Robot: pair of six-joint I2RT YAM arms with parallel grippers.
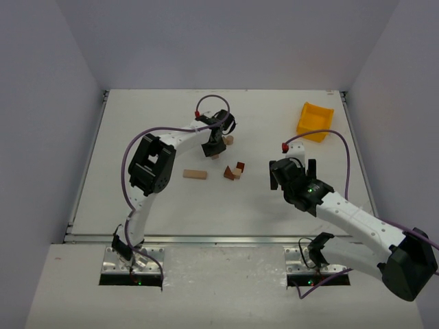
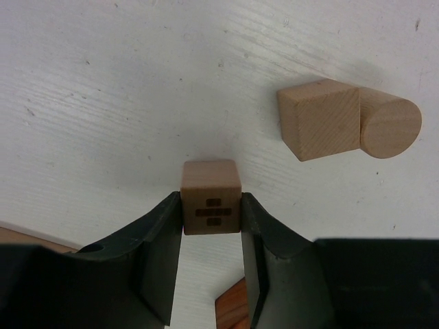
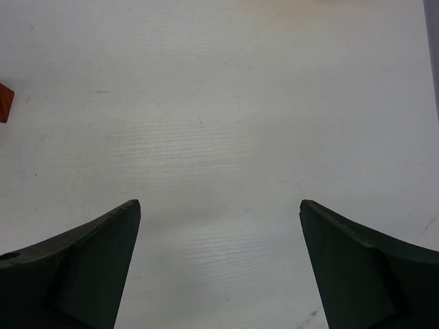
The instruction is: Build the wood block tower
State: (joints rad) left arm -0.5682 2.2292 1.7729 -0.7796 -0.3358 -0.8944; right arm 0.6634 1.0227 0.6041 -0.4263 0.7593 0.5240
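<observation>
A small tan wooden cube with a dark divide sign on its near face sits between the fingertips of my left gripper, and both jaws press its sides. In the top view that gripper is at the table's middle back. Just beyond it lie a pale cube and a pale cylinder, touching each other. A flat tan bar and a cluster of reddish-brown and tan blocks lie nearer the arms. My right gripper hovers right of the cluster, open and empty.
A yellow plastic bin stands at the back right of the white table. A reddish block shows low between my left fingers, and another reddish corner sits at the left edge of the right wrist view.
</observation>
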